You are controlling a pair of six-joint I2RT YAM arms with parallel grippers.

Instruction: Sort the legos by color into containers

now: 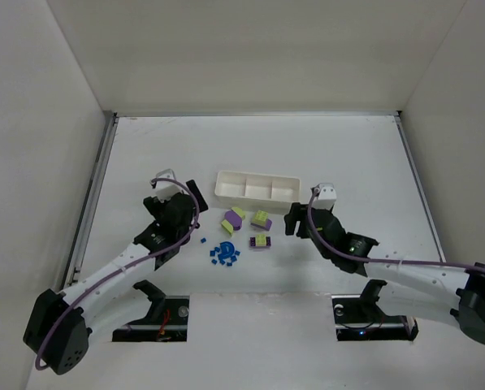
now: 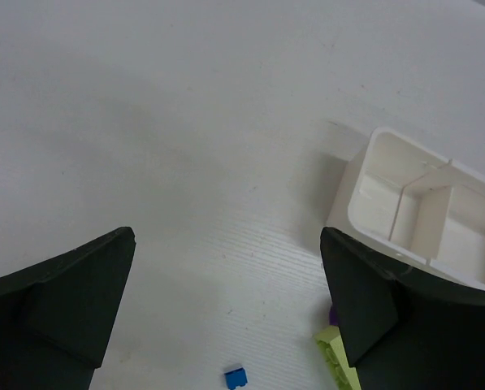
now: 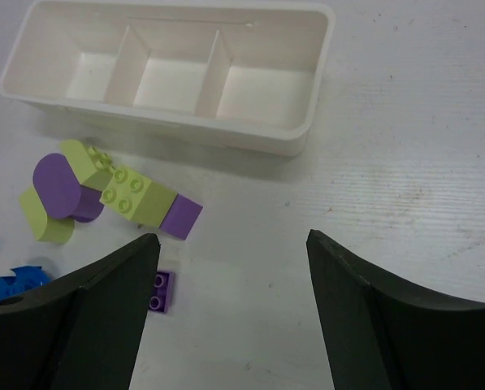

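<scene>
The containers are three compartments of one white tray (image 1: 258, 186) (image 3: 169, 123) (image 2: 386, 156), and nothing shows inside them. In front of it lie purple and yellow-green legos: a rounded cluster (image 1: 232, 221) (image 3: 59, 191), a two-colour pair (image 1: 261, 220) (image 3: 149, 203) and a small purple brick (image 1: 260, 240) (image 3: 162, 291) with a yellow-green one on its middle. Tiny blue pieces (image 1: 224, 253) (image 3: 15, 284) are heaped nearer the arms, with one stray blue piece (image 1: 204, 240) (image 2: 236, 378). My left gripper (image 1: 195, 203) (image 2: 226, 236) hovers open left of the legos. To their right my right gripper (image 1: 291, 221) (image 3: 231, 237) also stands open. Both hold nothing.
White walls close in the table on the left, back and right. A metal rail (image 1: 92, 195) runs along the left edge. Bare tabletop (image 1: 258, 146) lies behind the tray and to the right of the right gripper.
</scene>
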